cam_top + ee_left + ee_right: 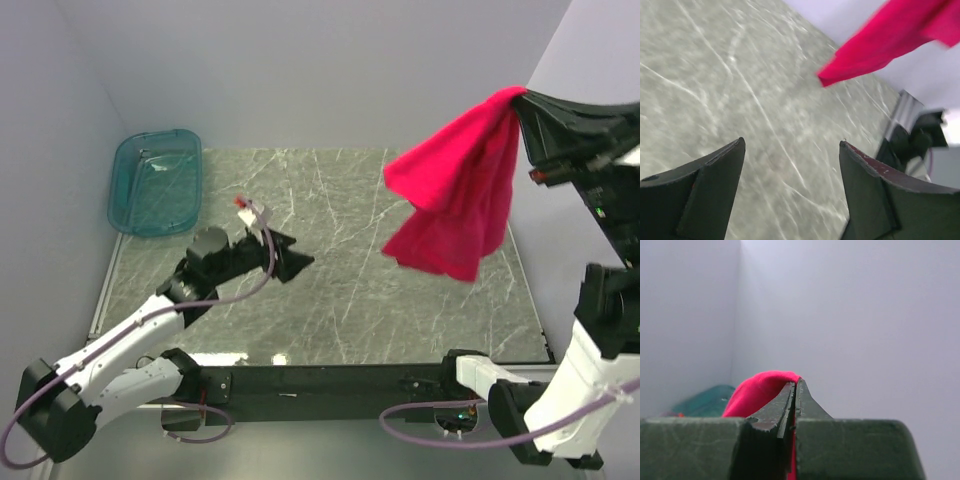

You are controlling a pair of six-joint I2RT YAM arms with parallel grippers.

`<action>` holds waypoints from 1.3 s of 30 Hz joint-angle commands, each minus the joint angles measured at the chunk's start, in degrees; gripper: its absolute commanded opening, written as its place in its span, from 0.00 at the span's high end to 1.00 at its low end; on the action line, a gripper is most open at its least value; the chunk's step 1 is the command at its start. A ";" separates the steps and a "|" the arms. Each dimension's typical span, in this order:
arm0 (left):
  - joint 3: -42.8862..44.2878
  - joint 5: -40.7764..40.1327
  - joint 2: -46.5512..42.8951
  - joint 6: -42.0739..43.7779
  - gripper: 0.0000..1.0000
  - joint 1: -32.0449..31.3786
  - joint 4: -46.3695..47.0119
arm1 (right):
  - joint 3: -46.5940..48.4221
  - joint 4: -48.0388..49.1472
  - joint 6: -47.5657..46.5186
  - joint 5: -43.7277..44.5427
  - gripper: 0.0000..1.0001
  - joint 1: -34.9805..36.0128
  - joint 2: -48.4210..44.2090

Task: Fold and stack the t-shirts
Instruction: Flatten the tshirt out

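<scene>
Plenty of open marble on the table: bare across the middle, the near side and the right. Bounded by white walls at the far and left sides, with a pale rail along the left edge and a black bar along the near edge. Tucked into the far left corner, a teal tub, well apart from both arms.

High over the far right corner, the right gripper, pressed together on a bunched edge of the red t-shirt; in the wrist view, red cloth pinched tight in the closed jaws. Hanging in the air below that grip in loose folds, over the table's right side.

Low over the left-centre marble, the left gripper, fingers spread wide, holding nothing and touching nothing, only bare stone between them. Well apart from the shirt, seen up and to the right of that wrist view.
</scene>
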 commanded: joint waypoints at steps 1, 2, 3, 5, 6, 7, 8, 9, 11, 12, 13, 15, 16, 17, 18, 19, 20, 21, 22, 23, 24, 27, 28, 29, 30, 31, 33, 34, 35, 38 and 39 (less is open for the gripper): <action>-6.05 -2.48 -5.98 -2.50 0.18 -5.19 6.53 | -1.04 4.89 8.68 -1.20 1.00 -1.18 -0.01; -8.07 -5.88 -6.70 -4.08 0.18 -9.99 8.81 | -2.10 5.16 9.12 -1.47 1.00 -1.18 -0.71; -8.61 -7.57 -7.49 -4.36 0.18 -12.65 9.53 | -4.37 5.25 9.29 -1.64 1.00 -1.18 -1.07; -9.14 -11.70 -7.50 -5.06 0.17 -20.36 12.59 | -6.49 5.42 9.21 -2.26 1.00 -1.09 -2.30; -9.40 -13.72 -6.63 -5.50 0.16 -22.59 14.70 | -8.33 5.51 9.38 -2.78 1.00 -1.18 -2.74; -9.67 -13.91 -5.57 -6.55 0.15 -24.35 17.59 | -9.22 5.68 9.47 -3.40 1.00 -1.18 -3.44; -9.32 -13.92 -4.26 -6.82 0.15 -27.07 19.80 | -10.18 6.03 10.25 -4.71 1.00 -1.18 -3.88; -8.36 -13.65 -1.11 -6.82 0.15 -28.05 21.39 | -12.11 6.21 10.78 -5.50 1.00 -1.18 -4.41; -4.51 -14.52 1.54 -5.51 0.17 -29.81 19.48 | -17.19 7.52 12.88 -7.78 1.00 -1.18 -6.43; -3.44 -17.40 2.43 -4.72 0.17 -29.99 15.73 | -19.83 8.66 14.12 -8.93 1.00 -1.18 -7.30; -2.82 -19.26 2.00 -3.67 0.17 -30.25 14.30 | -22.65 11.11 16.31 -9.63 1.00 -1.01 -9.05; -3.42 -23.74 -1.58 -3.22 0.17 -30.26 10.61 | -32.13 14.02 17.81 -10.25 1.00 -0.48 -10.56; -4.73 -28.11 -3.35 -2.78 0.16 -30.17 9.29 | -35.04 16.39 17.47 -10.17 1.00 -0.30 -11.35; -5.53 -29.89 -5.19 -2.60 0.16 -30.17 8.14 | -40.11 17.28 16.86 -10.00 1.00 -0.13 -11.53; -6.32 -31.65 -8.87 -2.69 0.15 -30.08 7.00 | -42.51 18.68 15.98 -10.69 1.00 0.05 -11.53; -7.02 -34.37 -10.73 -2.69 0.15 -30.08 4.38 | -44.80 21.04 13.97 -10.87 1.00 -0.12 -10.92; -8.34 -35.35 -12.40 -2.86 0.13 -30.17 3.13 | -48.04 21.07 11.95 -11.05 1.00 -0.13 -10.39; -8.87 -36.49 -15.29 -3.21 0.13 -30.08 1.73 | -49.73 20.63 9.32 -10.09 1.00 -0.21 -9.95; -9.92 -37.90 -16.54 -4.17 0.13 -30.08 -0.55 | -51.40 18.54 2.51 -7.38 1.00 -0.30 -9.43; -10.19 -38.52 -18.46 -4.79 0.13 -30.08 -1.96 | -55.59 17.74 -0.17 -4.83 1.00 -0.56 -9.16; -10.54 -38.87 -19.27 -5.41 0.13 -30.08 -3.11 | -57.63 16.68 -3.33 -3.07 1.00 -1.09 -8.98; -12.74 -40.72 -21.38 -7.52 0.12 -30.08 -5.40 | -66.07 12.46 -14.50 7.38 1.00 -2.41 -8.02; -13.96 -41.51 -21.47 -8.22 0.11 -30.17 -5.32 | -68.01 11.76 -17.92 10.89 1.00 -2.67 -7.32; -14.50 -42.82 -21.21 -8.23 0.09 -30.17 -4.53 | -71.51 11.92 -18.47 19.19 0.70 -3.11 -6.62; -14.85 -43.79 -20.86 -8.40 0.07 -30.08 -4.09 | -72.76 12.27 -18.48 24.41 0.44 -3.46 -5.91; -14.94 -44.84 -20.16 -8.40 0.05 -30.08 -3.65 | -73.47 12.10 -18.22 28.11 0.27 -3.90 -3.99; -14.24 -47.56 -16.93 -7.62 0.01 -30.08 -2.60 | -74.61 11.49 -18.13 33.59 0.15 -5.65 -2.83; -13.11 -48.53 -15.42 -7.61 0.01 -29.82 -2.42 | -75.31 11.57 -18.73 33.25 0.14 -6.01 -3.70; -12.49 -49.33 -13.84 -7.70 0.01 -29.38 -2.24 | -76.80 11.49 -19.52 28.98 0.14 -6.01 -4.75; -8.89 -44.08 -6.29 -9.19 0.01 -23.69 -3.12 | -78.04 4.83 -27.95 10.72 0.14 -5.67 -8.97; -8.09 -41.63 -2.79 -10.15 0.01 -21.58 -3.47 | -77.96 2.46 -30.06 -1.26 0.14 -4.88 -9.33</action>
